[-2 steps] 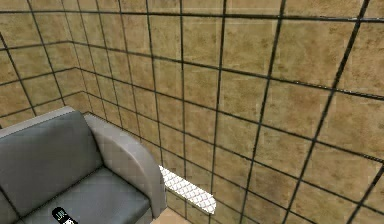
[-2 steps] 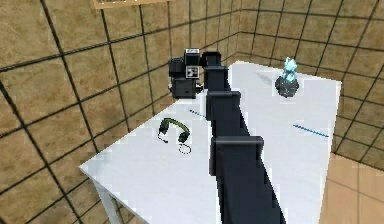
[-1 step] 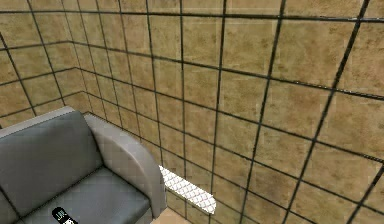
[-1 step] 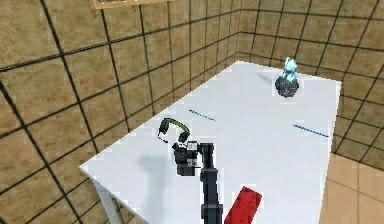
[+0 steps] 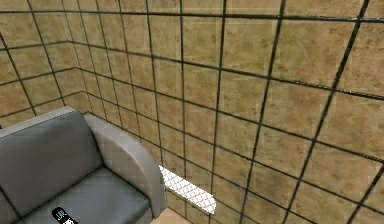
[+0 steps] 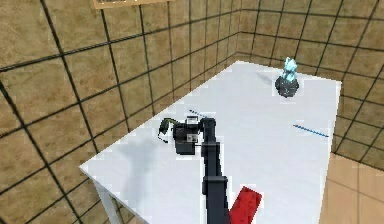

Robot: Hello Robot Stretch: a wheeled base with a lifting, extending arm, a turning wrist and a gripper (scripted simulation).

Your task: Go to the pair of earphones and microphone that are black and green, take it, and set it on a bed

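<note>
Headset (image 6: 289, 80) - my guess for it is the small dark thing with a green curved band, too small to confirm by shape. It is at the gripper, by the white table's left edge, close to the tiled wall.

Handling, as a judgement: light, hard plastic band with soft ear pads, thin mic boom that would bend or snap. Best hold is the band's middle, not the boom or the pads. Rounded shell may slide on a smooth top, so a grip across the narrow band looks safest.

A thin blue stick (image 6: 311, 129) lies on the table nearer than the pale-blue figure at the far corner, apart from it.

The gripper (image 6: 168, 130) is over the table's near half, right at the headset. Can't tell whether the fingers are apart or together, nor whether it holds anything - the dark and green headset sits right at its tip.

A red object (image 6: 243, 205) is beside the arm at the bottom edge.

Forward view: grey armchair (image 5: 70, 160) against the tiled wall, with a small dark item (image 5: 62, 213) on its seat.
</note>
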